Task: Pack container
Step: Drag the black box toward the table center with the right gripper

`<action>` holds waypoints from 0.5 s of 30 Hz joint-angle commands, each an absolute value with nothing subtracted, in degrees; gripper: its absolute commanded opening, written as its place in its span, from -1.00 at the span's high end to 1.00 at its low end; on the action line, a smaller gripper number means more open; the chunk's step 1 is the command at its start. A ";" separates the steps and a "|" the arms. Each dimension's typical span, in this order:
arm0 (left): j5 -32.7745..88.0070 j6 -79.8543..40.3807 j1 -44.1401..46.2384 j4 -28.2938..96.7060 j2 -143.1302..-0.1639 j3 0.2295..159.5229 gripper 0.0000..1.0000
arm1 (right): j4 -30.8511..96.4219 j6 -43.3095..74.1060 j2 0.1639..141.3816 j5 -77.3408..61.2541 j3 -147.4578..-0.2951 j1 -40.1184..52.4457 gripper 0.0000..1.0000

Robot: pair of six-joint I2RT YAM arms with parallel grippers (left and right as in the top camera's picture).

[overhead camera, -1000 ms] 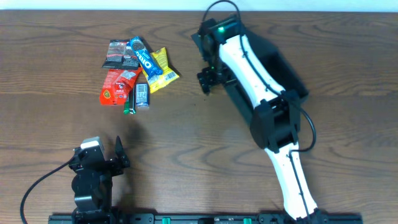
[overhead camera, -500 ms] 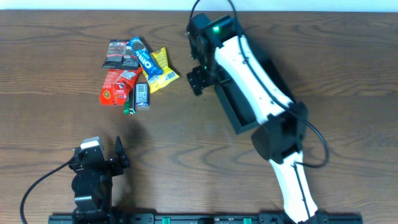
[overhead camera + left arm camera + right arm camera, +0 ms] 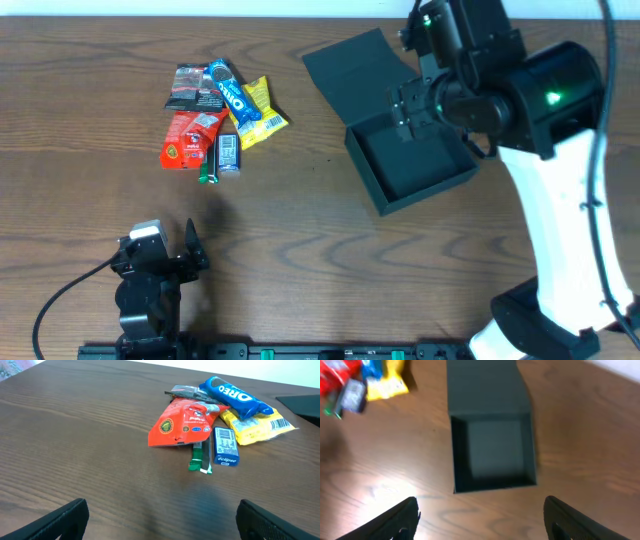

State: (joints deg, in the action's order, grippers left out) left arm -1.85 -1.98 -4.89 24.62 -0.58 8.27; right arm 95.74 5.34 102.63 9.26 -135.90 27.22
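Container (image 3: 405,165) open-lidded, directly beneath raised right gripper (image 3: 408,104), jaws apart

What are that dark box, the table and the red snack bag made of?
Box: looks like cardboard, matte and dark, with thin flat walls and a folded flap.
Table: wood or wood-look laminate, going by the grain lines; I can't tell which.
Red bag: probably glossy plastic film, crinkled and catching light.
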 commanded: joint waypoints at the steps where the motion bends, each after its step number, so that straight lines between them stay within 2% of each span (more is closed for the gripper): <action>1: -1.87 -2.81 -5.23 24.80 -0.25 7.16 -0.90 | 93.14 3.44 105.32 8.69 -128.44 26.96 -0.67; 15: -1.87 -2.81 -5.23 24.80 -0.25 7.16 -0.90 | 66.04 -4.01 105.32 3.84 -95.00 25.47 -0.64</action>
State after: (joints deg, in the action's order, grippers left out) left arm -1.87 -1.98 -4.89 24.60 -0.58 8.27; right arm 68.10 -1.19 105.73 5.34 -99.13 26.00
